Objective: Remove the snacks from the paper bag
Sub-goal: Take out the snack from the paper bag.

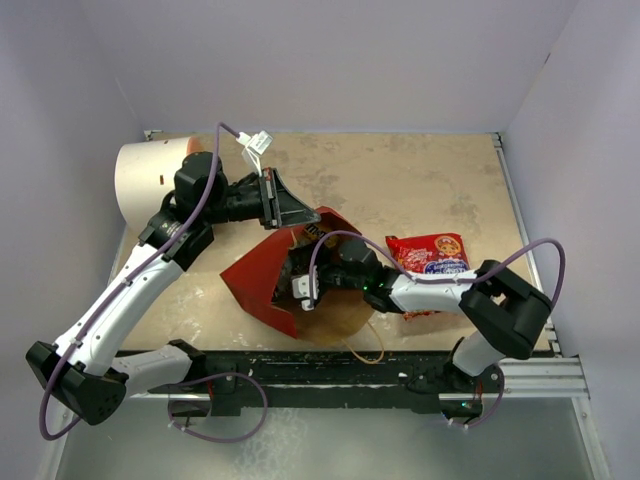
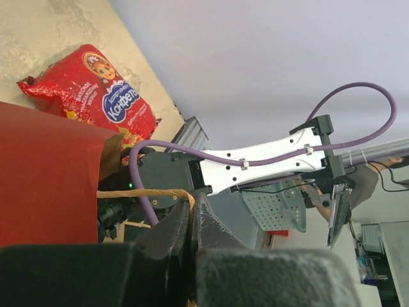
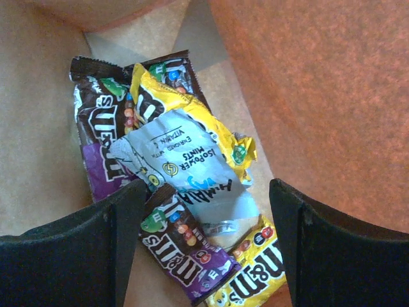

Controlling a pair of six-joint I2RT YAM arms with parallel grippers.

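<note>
The red paper bag (image 1: 262, 285) lies on its side mid-table, mouth facing right. My left gripper (image 1: 300, 213) is above its upper edge, shut on a tan cord handle (image 2: 140, 191) that runs between the fingers (image 2: 172, 224). My right gripper (image 1: 300, 287) reaches into the bag and stands open. Inside, on the brown kraft (image 3: 38, 141), a purple-brown candy packet (image 3: 182, 249) lies between the open fingers (image 3: 128, 217), beside a yellow one (image 3: 255, 278) and a silvery wrapper (image 3: 192, 160). More packets (image 3: 96, 128) lie behind. The large red packet (image 1: 428, 254) lies on the table right of the bag.
A white cylinder (image 1: 148, 178) lies at the back left, behind my left arm. The bag's other cord handle (image 1: 366, 350) loops over the table's front edge near the metal rail (image 1: 400, 370). Walls close in on the left, back and right.
</note>
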